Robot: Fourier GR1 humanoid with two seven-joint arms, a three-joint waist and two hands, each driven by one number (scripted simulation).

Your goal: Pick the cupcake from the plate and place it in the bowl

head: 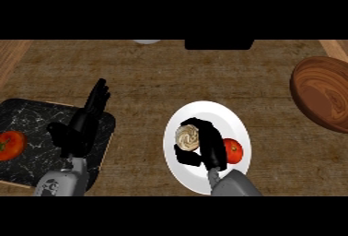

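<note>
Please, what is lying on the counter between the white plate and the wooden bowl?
In the head view nothing lies there: between the white plate and the wooden bowl only bare brown counter shows.

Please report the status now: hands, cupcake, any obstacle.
Right hand curled round cupcake, on white plate. Left hand open, resting. Tomato beside right hand. Wooden bowl far right.

Surface: rough, matt, woven-looking brown. Bowl at 2 o'clock: polished wood, visible grain. Plate: smooth glossy white. Board at 9 o'clock: black marble-like, veined. Tomatoes were glossy.
</note>
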